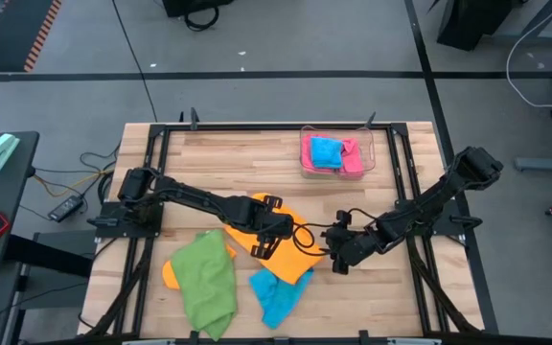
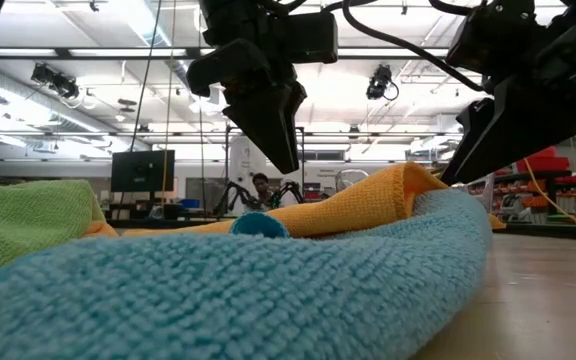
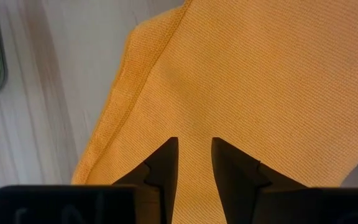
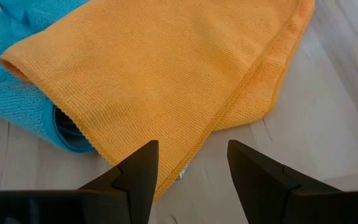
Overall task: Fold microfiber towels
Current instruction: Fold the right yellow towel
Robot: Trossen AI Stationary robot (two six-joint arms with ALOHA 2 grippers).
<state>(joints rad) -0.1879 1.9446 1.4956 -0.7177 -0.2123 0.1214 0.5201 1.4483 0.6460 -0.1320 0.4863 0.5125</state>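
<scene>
Your left gripper (image 1: 274, 240) is over the middle of the table (image 1: 209, 163), right above the orange towel (image 1: 290, 257). In its wrist view the two fingers (image 3: 166, 165) stand a little apart, with only a thin gap, and nothing is between them. The cloth lies flat under them. Your right gripper (image 1: 337, 257) is just beside the orange towel's edge, on the right side of the table. Its fingers (image 4: 138, 171) are about half open and hold nothing. From the low view both grippers hang above the cloths and you can see air under their tips. The orange towel is partly folded, with one thick doubled edge, and it lies on top of a blue towel (image 1: 278, 295) near the front of the table. A green towel (image 1: 207, 280) lies crumpled to the left of them, over another bit of orange cloth. At the back of the table a clear tray (image 1: 369, 153) holds a folded blue cloth (image 1: 326, 151) on top of pink cloth (image 1: 351, 158).
</scene>
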